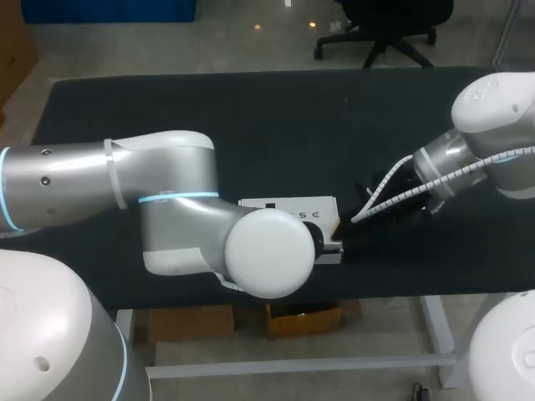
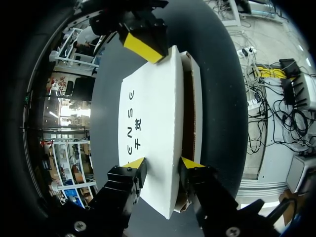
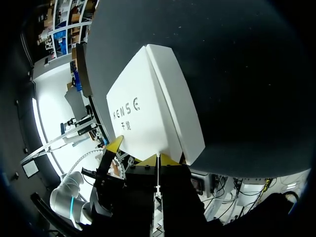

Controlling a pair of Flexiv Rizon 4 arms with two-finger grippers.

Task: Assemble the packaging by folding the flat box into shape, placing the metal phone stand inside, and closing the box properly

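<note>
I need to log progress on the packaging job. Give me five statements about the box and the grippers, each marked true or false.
1. The white box lies on the black table. True.
2. The box is still a flat sheet. False: it is folded into shape, with the lid over the body.
3. The left gripper and the right gripper are both at the box. True.
4. The metal phone stand stands on the table beside the box. False: no stand shows on the table in any view.
5. The lid is fully closed. False: a gap along one side shows the brown inside.
</note>
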